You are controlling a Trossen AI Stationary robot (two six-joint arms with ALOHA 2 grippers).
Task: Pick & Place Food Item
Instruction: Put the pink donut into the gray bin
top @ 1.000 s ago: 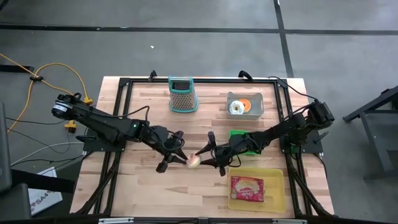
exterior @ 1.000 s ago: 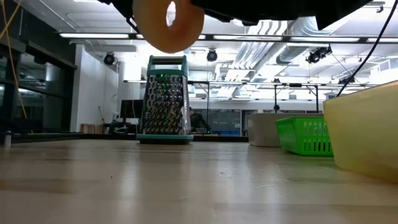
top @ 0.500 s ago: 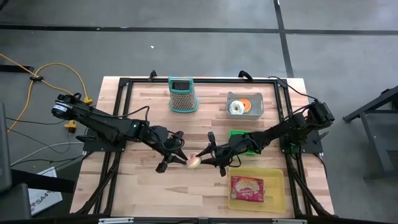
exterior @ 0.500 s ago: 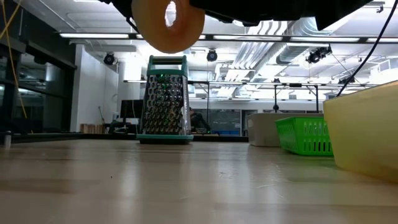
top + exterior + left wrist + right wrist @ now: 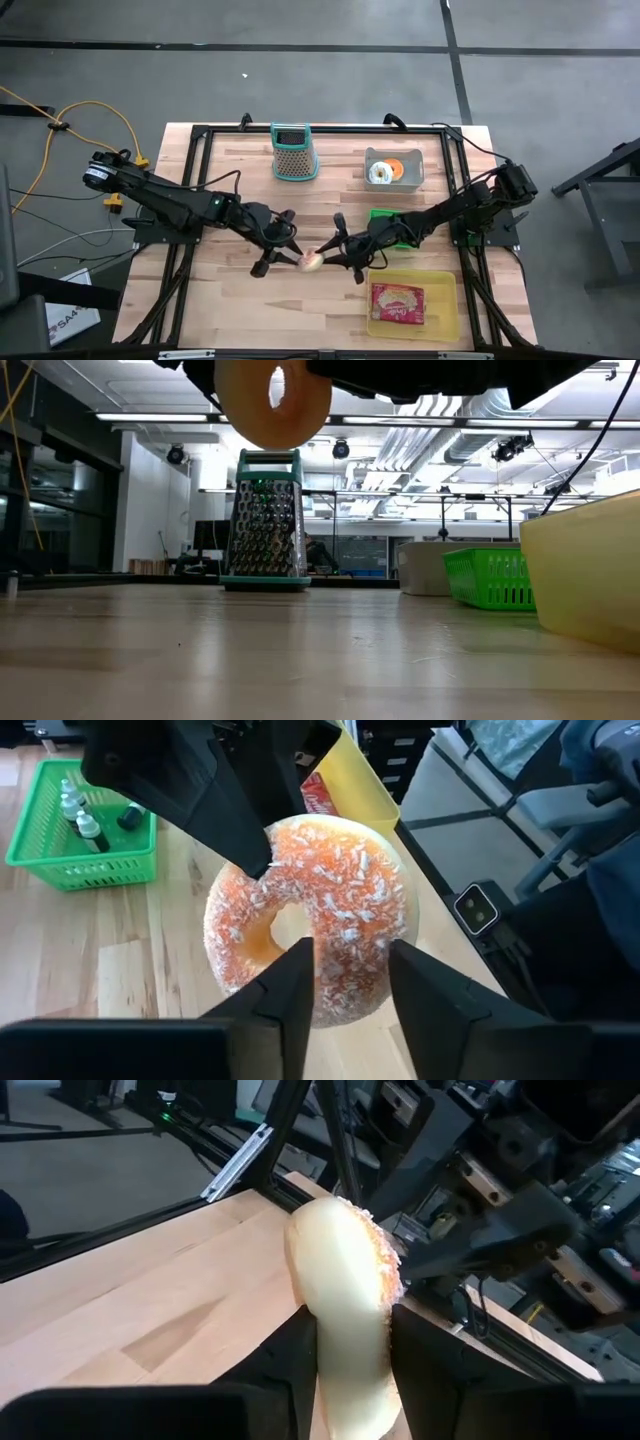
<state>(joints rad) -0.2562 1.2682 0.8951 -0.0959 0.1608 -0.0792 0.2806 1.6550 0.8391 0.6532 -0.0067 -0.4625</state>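
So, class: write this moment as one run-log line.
stage: handover above table | item: doughnut | right gripper: shut on doughnut | left gripper: open around it

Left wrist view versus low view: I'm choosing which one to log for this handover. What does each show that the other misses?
Only the left wrist view shows the doughnut's sprinkled orange face, fingers on both sides of it, and small bottles in the green basket. Only the low view shows the grater standing upright and the doughnut well above the table. Both show the doughnut, green basket and yellow bin.
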